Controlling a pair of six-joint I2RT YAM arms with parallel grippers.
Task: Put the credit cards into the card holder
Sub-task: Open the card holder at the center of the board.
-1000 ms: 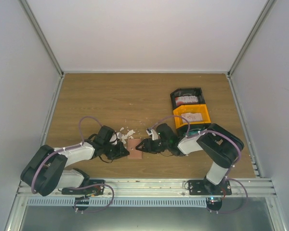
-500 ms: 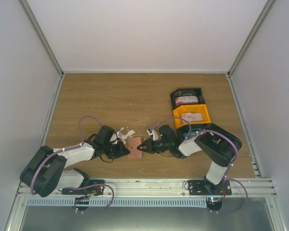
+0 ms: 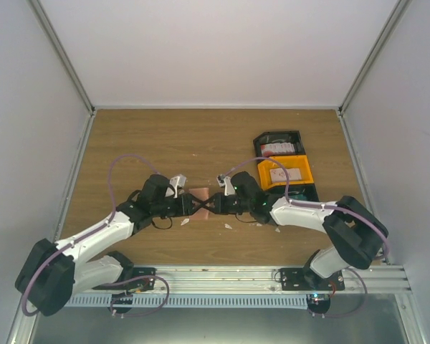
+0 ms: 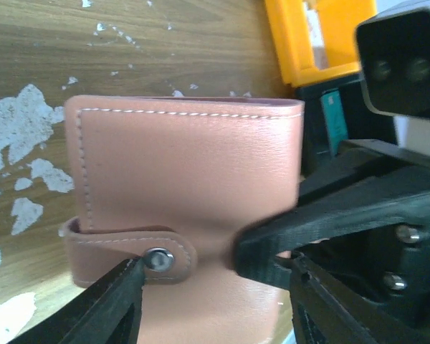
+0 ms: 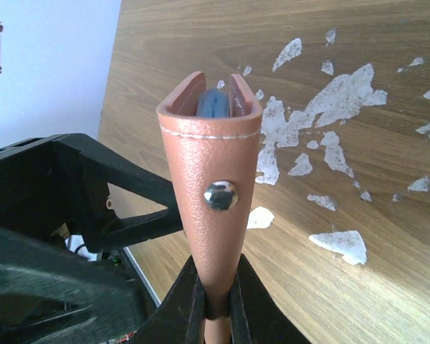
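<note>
Over the wooden table (image 3: 129,143), the closed card holder (image 5: 211,165) is clamped at one edge by the right gripper (image 5: 216,294); the left gripper (image 4: 211,279) is spread about its snap (image 4: 158,259). Tugged there, it could twist free.

No legible text, label, brand, number or sign appears in any view. The credit cards (image 3: 277,149) in the black bin (image 3: 258,145) and orange bin (image 3: 308,175), right of centre in the top view, carry reddish print too small to read. The card holder (image 4: 186,179) bears only stitching and an unmarked metal snap (image 4: 158,259).
</note>
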